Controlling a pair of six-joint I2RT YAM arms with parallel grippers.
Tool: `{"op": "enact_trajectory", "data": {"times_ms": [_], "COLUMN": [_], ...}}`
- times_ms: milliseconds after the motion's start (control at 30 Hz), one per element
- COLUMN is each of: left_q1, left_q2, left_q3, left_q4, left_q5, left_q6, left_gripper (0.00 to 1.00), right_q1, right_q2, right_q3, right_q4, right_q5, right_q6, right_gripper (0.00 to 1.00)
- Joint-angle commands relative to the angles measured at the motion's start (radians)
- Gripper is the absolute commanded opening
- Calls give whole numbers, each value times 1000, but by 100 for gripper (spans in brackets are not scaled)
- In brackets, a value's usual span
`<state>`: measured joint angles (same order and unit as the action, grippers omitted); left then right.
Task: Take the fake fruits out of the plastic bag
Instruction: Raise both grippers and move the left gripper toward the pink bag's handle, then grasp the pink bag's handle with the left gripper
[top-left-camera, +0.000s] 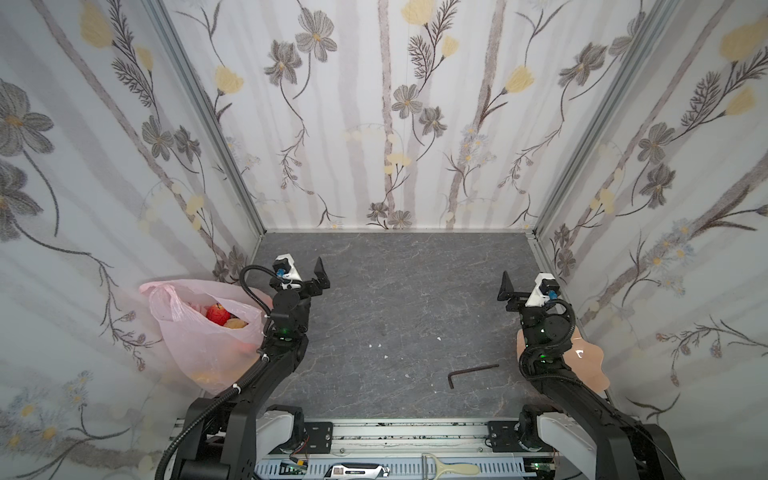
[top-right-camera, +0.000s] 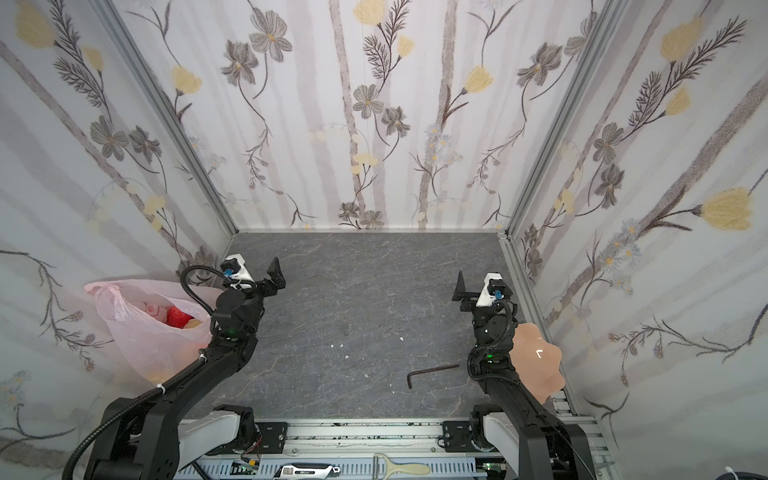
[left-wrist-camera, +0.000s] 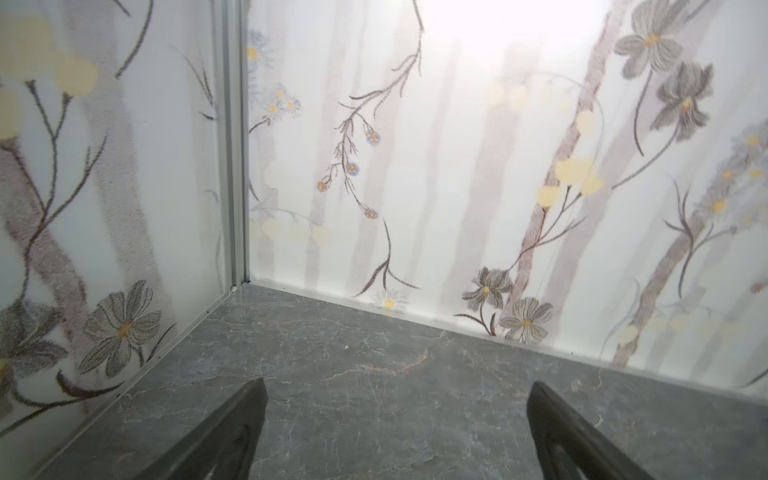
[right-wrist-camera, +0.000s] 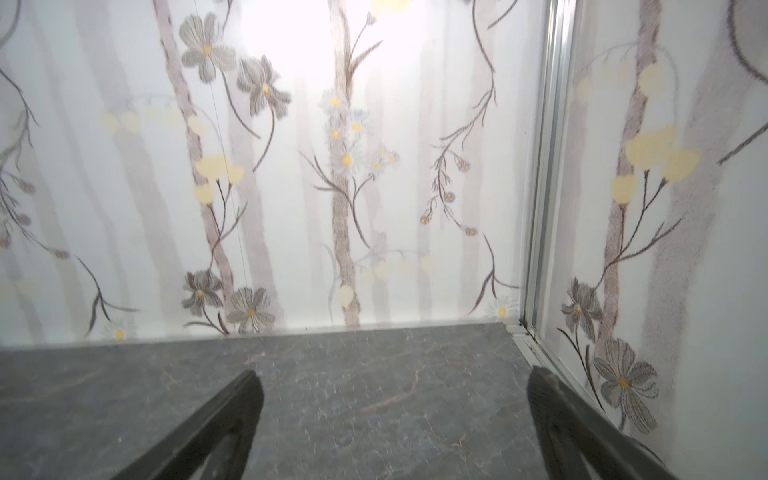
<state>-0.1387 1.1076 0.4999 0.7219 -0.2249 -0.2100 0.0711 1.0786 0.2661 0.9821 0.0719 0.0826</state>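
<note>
Closest to the lens, both arms rise from the metal rail (top-left-camera: 415, 432), the left tool (top-left-camera: 319, 277) and right tool (top-left-camera: 509, 291) spread wide and empty above the tabletop (top-left-camera: 395, 311). Against the left wall (top-left-camera: 83, 208), beside the left arm (top-left-camera: 266, 374), the plastic bag (top-left-camera: 195, 349) slumps thin, pale-pink and crinkly, its mouth gaping over the fake fruits (top-left-camera: 235, 323), a glossy red apple (top-left-camera: 217, 314) uppermost. Likely limp, slippery film: pin a loop handle (top-left-camera: 164, 301), then grip the light, hard apple across its middle.
</note>
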Motion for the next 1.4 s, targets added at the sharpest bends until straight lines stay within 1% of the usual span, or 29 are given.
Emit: {"op": "enact_trajectory", "data": {"times_ms": [0,67,100,167,233,300,333,367,400,433,500,567,667,733,867,967,1033,1067,1100,1200,1233,1267,1367], "left_q1": [-2,-1,-1,2,12,31,35,37,37,38,37,37,37,37,37,42,63,78,97,170,206,239,362], "left_q2": [-63,-130,-176,-268,-382,-503,-560,-598,-625,-636,-629,-613,-585,-575,-568,-498,-428,-403,-378,-280,-237,-203,-137], "left_q3": [92,113,114,115,122,120,119,124,141,175,251,320,399,416,416,480,539,561,584,659,691,722,787], "left_q4": [-340,-382,-397,-445,-516,-520,-503,-491,-493,-531,-637,-739,-906,-1000,-1012,-1033,-1042,-1042,-1044,-1048,-1060,-1083,-1143], "left_q5": [-98,-17,6,-27,-58,6,47,82,118,131,110,33,-233,-434,-647,-823,-899,-916,-908,-823,-812,-791,-676], "left_q6": [-272,-263,-259,-322,-424,-466,-446,-410,-366,-337,-315,-289,-273,-310,-283,-248,-227,-228,-240,-266,-273,-296,-383], "left_gripper": [100,100,100,100,100,100,100,100,100,100,100,100,100,100,100,100,100,100,100,100,100,100,100], "right_q1": [10,15,15,14,8,-3,-11,-20,-26,-25,-21,-21,-17,-12,0,8,15,17,20,25,25,27,29], "right_q2": [-89,-124,-134,-143,-147,-152,-151,-151,-149,-149,-155,-160,-157,-156,-161,-157,-151,-148,-146,-142,-144,-148,-160], "right_q3": [79,149,182,230,234,226,221,213,204,200,199,202,213,220,210,204,197,194,191,181,178,175,156], "right_q4": [-262,-410,-489,-576,-569,-562,-557,-524,-486,-459,-466,-481,-506,-514,-514,-510,-500,-495,-491,-484,-488,-489,-488], "right_q5": [3,-1,-18,-103,-242,-319,-355,-413,-472,-519,-523,-518,-523,-528,-507,-497,-492,-491,-488,-482,-480,-476,-463], "right_q6": [187,309,361,402,397,434,483,503,513,505,498,479,472,468,463,464,469,471,474,479,480,481,487], "right_gripper": [100,100,100,100,100,100,100,100,100,100,100,100,100,100,100,100,100,100,100,100,100,100,100]}}
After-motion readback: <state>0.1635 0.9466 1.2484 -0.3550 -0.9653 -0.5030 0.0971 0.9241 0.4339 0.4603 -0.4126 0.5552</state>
